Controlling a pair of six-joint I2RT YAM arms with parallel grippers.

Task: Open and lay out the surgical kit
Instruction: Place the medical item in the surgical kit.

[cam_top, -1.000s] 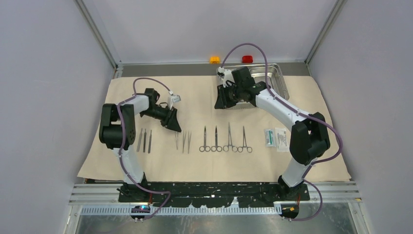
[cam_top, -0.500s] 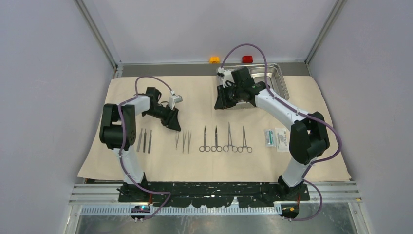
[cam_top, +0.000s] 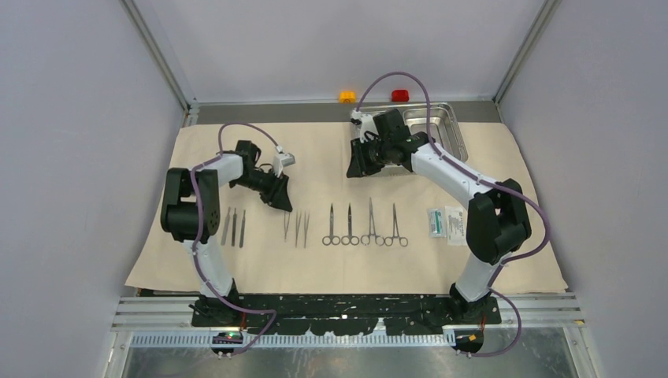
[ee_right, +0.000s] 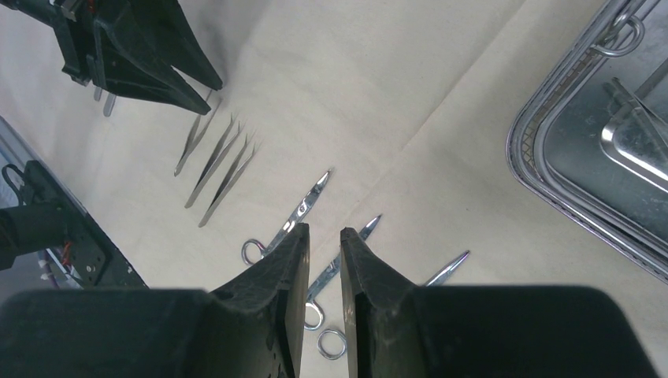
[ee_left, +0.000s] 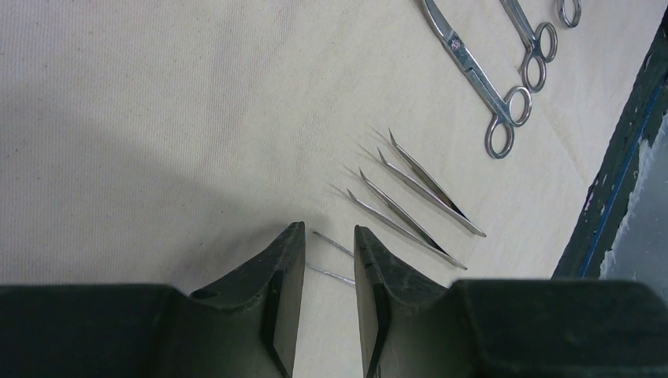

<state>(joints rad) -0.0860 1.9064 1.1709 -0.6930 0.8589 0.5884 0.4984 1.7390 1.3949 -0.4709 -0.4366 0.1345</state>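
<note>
The beige cloth (cam_top: 197,260) lies spread flat. On it, in a row, lie three straight handles (cam_top: 234,227), three tweezers (cam_top: 295,228), several ring-handled clamps (cam_top: 366,226) and two packets (cam_top: 447,223). The steel tray (cam_top: 459,134) stands at the back right. My left gripper (cam_top: 280,203) hovers low over the leftmost tweezers (ee_left: 332,260); its jaws (ee_left: 327,228) stand a little apart and grip nothing. My right gripper (cam_top: 356,167) hangs above the cloth beside the tray rim (ee_right: 543,169). Its jaws (ee_right: 323,228) are narrowly open and empty, over bare cloth behind the row.
An orange block (cam_top: 347,96) and a red block (cam_top: 400,95) sit behind the cloth at the back wall. Grey walls close in both sides. The dark front rail (ee_left: 622,181) runs just past the cloth's near edge.
The left wrist has shifted slightly above the tweezers. The right arm and the laid-out instruments have not visibly moved.
</note>
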